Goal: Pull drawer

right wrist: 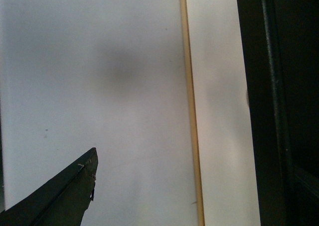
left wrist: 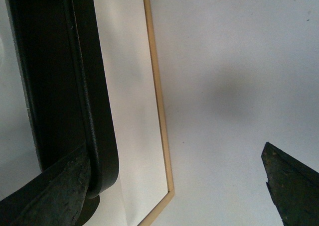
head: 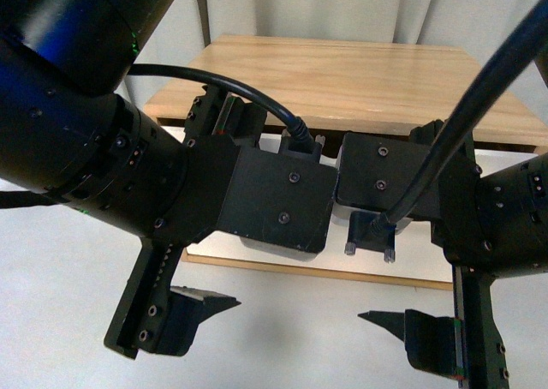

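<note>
**Left gripper** (left wrist: 174,151): jaws wide apart, one finger (left wrist: 55,191) just beside the end of the black bar handle (left wrist: 75,86). **Right gripper** (right wrist: 197,161): jaws apart, a single finger (right wrist: 60,196) in sight, clear of the handle. **The drawer** (head: 411,265), white-fronted with a light wood lower edge, sits under the front edge of the wood-topped cabinet (head: 342,72). Both arms and their cables (head: 479,89) screen most of it. A pale curtain (head: 342,3) hangs behind.
</note>
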### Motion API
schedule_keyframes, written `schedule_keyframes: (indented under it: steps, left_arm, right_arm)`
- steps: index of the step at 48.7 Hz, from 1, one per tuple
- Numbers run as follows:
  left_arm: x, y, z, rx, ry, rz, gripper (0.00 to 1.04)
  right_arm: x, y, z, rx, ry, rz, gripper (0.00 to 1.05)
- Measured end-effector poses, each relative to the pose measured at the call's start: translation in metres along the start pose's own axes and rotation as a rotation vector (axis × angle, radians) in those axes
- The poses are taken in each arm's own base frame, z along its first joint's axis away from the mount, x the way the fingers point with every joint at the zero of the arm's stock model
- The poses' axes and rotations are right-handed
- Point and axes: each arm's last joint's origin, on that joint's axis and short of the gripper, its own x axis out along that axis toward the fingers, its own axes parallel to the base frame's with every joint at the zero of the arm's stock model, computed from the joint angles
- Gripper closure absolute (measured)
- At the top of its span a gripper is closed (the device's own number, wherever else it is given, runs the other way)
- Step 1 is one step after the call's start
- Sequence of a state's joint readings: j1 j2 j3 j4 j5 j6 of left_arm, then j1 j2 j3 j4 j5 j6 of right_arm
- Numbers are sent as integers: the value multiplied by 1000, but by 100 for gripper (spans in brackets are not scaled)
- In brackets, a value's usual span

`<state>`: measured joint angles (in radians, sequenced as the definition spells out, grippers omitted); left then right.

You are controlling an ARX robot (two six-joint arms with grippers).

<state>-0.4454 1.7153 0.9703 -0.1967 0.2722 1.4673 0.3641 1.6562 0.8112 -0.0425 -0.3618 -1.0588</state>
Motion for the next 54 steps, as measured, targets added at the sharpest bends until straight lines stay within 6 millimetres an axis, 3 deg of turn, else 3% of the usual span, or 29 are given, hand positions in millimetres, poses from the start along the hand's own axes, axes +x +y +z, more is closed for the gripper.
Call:
schedule_keyframes:
  steps: [28,42,54]
  left_arm:
    - [-25,-47,14,111,-26,-32,6]
    - [-26,-51,13,110,-62,-2,6]
    - [-42,-43,17,69,-190,130,6]
  right_arm:
    - [-23,41,9,-48,-43,77,9]
    - [-26,39,12,-28,-74,39,9]
    - [-48,28,15,33,-165,-34,9]
